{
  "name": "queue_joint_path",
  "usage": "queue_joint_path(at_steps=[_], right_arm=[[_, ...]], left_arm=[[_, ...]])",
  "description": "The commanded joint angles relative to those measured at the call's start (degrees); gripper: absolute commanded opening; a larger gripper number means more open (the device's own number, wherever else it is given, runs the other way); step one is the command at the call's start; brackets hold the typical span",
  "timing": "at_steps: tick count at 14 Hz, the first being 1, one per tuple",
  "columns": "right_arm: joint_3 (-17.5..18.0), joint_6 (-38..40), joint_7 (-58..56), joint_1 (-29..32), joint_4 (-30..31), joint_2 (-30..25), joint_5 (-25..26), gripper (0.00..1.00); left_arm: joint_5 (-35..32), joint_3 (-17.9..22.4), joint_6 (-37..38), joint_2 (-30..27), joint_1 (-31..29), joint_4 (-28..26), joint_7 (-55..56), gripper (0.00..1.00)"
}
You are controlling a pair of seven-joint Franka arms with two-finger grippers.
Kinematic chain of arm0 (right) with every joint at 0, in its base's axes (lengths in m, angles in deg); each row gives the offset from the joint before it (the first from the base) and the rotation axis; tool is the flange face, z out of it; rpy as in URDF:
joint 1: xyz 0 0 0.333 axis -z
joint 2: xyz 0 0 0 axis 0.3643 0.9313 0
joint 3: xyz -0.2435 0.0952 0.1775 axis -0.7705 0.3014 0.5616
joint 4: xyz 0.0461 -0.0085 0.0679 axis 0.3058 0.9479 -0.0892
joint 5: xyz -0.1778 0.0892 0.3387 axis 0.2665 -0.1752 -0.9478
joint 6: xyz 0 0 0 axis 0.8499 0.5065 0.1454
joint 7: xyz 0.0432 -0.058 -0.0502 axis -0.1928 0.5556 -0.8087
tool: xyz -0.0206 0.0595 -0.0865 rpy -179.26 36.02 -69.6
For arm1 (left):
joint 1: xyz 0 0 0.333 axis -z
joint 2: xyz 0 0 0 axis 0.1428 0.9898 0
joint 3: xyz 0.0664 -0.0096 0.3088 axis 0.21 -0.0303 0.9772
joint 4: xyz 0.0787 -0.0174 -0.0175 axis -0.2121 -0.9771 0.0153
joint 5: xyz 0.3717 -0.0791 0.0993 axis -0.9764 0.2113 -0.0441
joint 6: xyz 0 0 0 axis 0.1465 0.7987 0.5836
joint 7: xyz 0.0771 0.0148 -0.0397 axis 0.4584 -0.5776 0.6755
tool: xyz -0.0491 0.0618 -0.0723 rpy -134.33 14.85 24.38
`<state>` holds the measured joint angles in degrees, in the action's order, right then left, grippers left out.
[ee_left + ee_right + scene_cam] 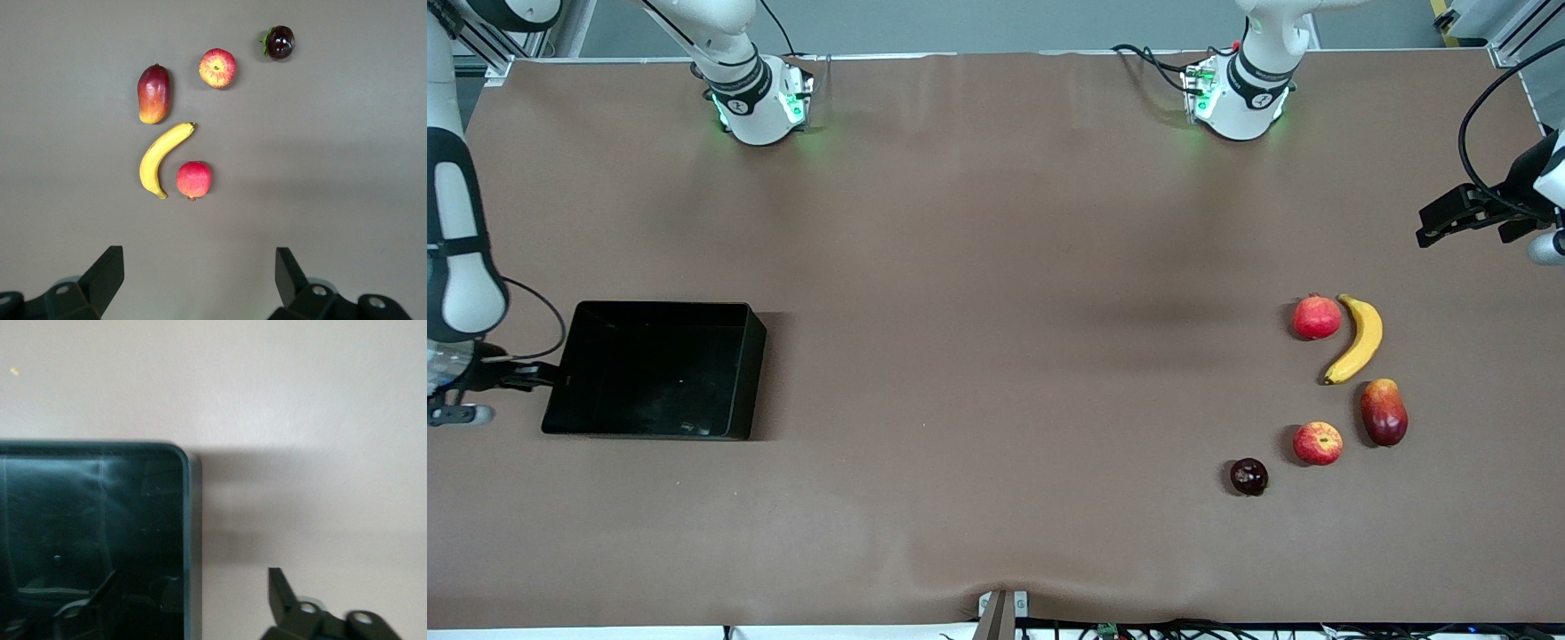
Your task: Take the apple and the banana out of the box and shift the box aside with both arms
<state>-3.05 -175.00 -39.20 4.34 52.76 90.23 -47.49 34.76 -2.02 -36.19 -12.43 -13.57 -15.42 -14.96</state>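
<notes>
Box (656, 369) sits empty at the right arm's end of the table, while the apple (1318, 443) and banana (1357, 339) lie out on the cloth toward the left arm's end, so the task looks barely begun. Right gripper (193, 597) straddles the box wall, fingers apart, gripping nothing. Left gripper (200, 273) waits spread above the fruit, empty.

Brown table (996, 267) carries box (656, 369), banana (1359, 338), apple (1318, 443), pomegranate (1317, 317), mango (1384, 412), dark fruit (1248, 476).
</notes>
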Motion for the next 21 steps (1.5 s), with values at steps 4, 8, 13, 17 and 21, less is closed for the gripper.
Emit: queue_joint_path(at_steps=[4, 8, 13, 17, 21], right_arm=[[0.7, 10.0, 2.6, -5.8, -6.0, -7.7, 2.0, 1.0], [0.9, 18.5, 15.8, -12.7, -5.6, -14.2, 5.8, 1.0], [1.1, 25.3, 25.4, -18.9, -0.2, -24.6, 5.7, 1.0], [0.8, 30.5, 26.9, -18.4, 4.5, -31.3, 4.8, 1.0], [0.3, 34.6, 27.0, -18.6, 4.9, -36.2, 2.9, 1.0]], left_arm=[[0.7, 0.4, 4.2, -1.0, 0.7, 0.9, 0.6, 1.0], [0.1, 0.4, 4.9, -2.0, 0.8, 0.6, 0.8, 1.0], [0.1, -1.1, 5.0, -3.2, 0.3, -0.2, 0.8, 1.0], [0.1, -1.1, 5.0, -3.9, 0.2, -0.4, 0.8, 1.0], [0.1, -1.1, 5.0, -4.0, 0.2, -0.5, 0.7, 1.0]])
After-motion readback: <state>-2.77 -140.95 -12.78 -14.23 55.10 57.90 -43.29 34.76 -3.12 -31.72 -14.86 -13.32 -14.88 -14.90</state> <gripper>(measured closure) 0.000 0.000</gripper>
